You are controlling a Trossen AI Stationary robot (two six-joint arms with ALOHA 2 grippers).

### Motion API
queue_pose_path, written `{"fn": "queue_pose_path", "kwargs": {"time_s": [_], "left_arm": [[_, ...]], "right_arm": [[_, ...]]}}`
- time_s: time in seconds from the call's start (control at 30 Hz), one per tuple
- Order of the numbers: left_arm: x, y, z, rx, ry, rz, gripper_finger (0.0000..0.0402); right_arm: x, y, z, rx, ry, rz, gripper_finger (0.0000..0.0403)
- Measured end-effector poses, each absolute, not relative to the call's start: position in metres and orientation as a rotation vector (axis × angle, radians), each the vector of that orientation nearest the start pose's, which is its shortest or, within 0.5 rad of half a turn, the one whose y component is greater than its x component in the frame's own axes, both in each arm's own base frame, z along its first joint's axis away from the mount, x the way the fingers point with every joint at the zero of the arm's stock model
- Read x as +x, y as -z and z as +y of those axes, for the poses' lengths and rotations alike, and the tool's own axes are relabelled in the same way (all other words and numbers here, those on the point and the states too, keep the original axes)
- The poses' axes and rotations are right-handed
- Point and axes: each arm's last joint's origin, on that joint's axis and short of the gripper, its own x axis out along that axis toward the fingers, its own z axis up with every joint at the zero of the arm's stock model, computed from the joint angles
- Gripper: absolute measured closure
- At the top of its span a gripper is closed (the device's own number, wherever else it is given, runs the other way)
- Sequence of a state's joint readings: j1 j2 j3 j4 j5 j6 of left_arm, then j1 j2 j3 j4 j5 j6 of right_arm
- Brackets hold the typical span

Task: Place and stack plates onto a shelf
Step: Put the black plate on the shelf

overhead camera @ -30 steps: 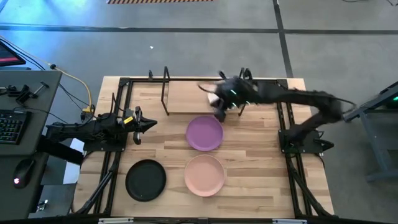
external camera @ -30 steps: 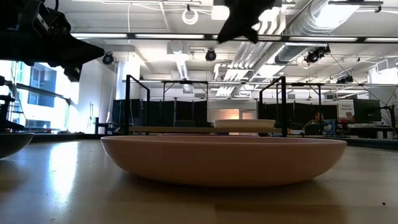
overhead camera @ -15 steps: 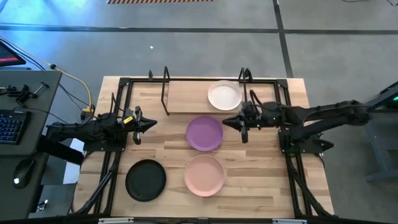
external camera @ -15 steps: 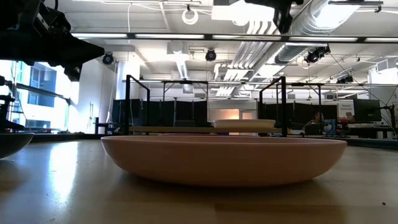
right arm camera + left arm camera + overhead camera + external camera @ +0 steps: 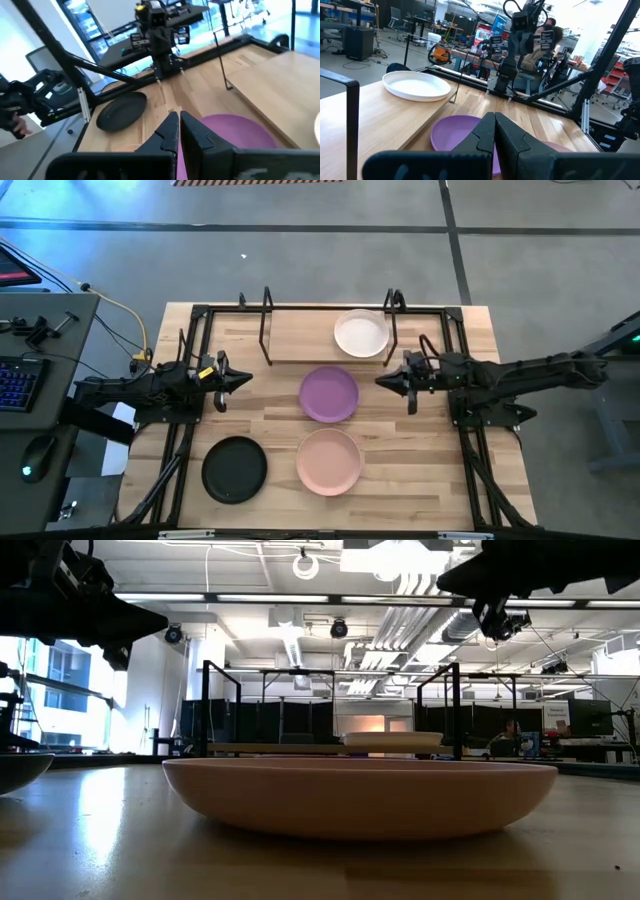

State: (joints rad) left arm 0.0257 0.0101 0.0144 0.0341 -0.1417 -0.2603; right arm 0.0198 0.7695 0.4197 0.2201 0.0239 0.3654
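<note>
The shelf (image 5: 300,336) stands at the table's far side. The cream-white plate (image 5: 361,334) rests flat on its right half and shows above the board in the low view (image 5: 393,740). On the tabletop lie the purple plate (image 5: 329,394), the pale pink plate (image 5: 329,461) and the black plate (image 5: 234,469). My right gripper (image 5: 380,382) hovers just right of the purple plate, pointing left, shut and empty (image 5: 178,120). My left gripper (image 5: 245,380) waits left of the purple plate, shut and empty (image 5: 494,120).
Black metal frame rails (image 5: 190,360) run along the table's left and right sides. The shelf's wire uprights (image 5: 266,325) stand at its two ends. The shelf's left half is bare wood. A desk with a keyboard (image 5: 15,380) sits left of the table.
My right gripper has drawn back from above the cream-white plate on the shelf. It moved toward the table's near and right sides and turned to point left, level beside the purple plate. The cream-white plate has stayed on the shelf.
</note>
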Motion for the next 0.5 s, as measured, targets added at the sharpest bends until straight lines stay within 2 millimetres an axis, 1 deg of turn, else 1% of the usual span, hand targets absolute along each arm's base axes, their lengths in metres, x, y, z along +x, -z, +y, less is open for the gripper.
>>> {"fn": "queue_pose_path", "kwargs": {"time_s": [0.23,0.5], "left_arm": [[0.0970,-0.1708,0.0066,-0.261,-0.162,-0.059,0.0401],[0.0970,-0.1703,0.0066,-0.260,-0.163,-0.053,0.0401]], "right_arm": [[0.1767,-0.2518,-0.0011,0.328,0.002,0.055,0.0403],[0.1779,-0.2547,-0.0022,0.309,0.031,0.016,0.0403]]}}
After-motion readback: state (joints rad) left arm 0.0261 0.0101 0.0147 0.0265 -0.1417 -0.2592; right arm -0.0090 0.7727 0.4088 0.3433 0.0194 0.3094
